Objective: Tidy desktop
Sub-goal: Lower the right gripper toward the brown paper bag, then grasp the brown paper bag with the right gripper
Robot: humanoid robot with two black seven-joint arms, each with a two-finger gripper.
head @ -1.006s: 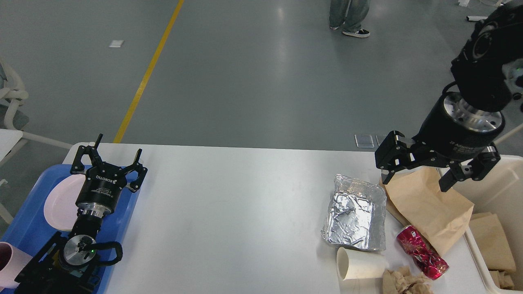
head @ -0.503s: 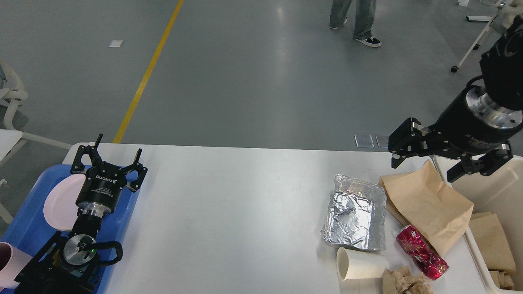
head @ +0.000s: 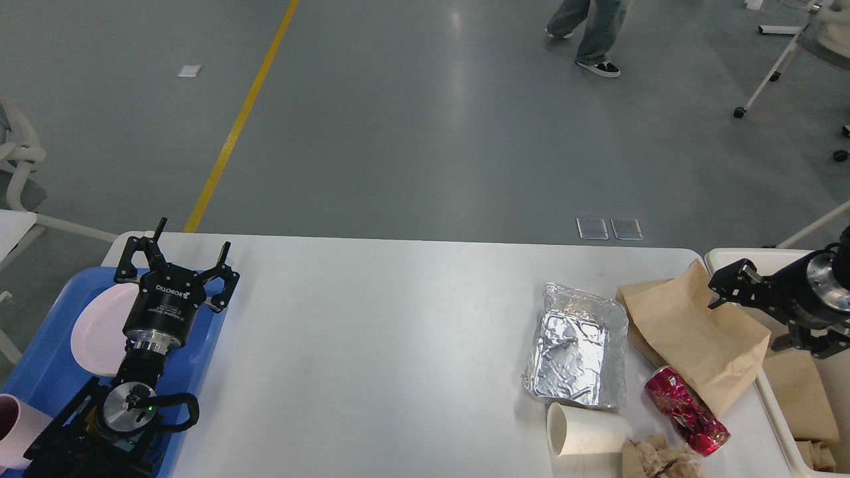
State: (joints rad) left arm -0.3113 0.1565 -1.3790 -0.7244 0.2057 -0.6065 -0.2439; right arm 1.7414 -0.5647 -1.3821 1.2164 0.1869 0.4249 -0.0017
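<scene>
The white desktop (head: 372, 345) carries litter at its right end: a crumpled foil container (head: 578, 345), a brown paper bag (head: 690, 332), a crushed red can (head: 687, 410), a white paper cup (head: 584, 430) on its side and crumpled brown paper (head: 657, 459). My right gripper (head: 747, 318) is open and empty, low at the right edge, over the bag's right side and the bin's rim. My left gripper (head: 182, 259) is open and empty, pointing away from me over the blue tray's right edge.
A cream bin (head: 764, 255) stands at the table's right end with brown paper (head: 797, 392) inside. A blue tray (head: 40, 372) at the left holds a pink plate (head: 96, 328) and a pink cup (head: 16, 428). A person (head: 591, 33) walks beyond.
My right arm has dropped and drawn back to the right, from high above the paper bag to low over the bin's rim. The person has stepped right. The left arm has not moved.
</scene>
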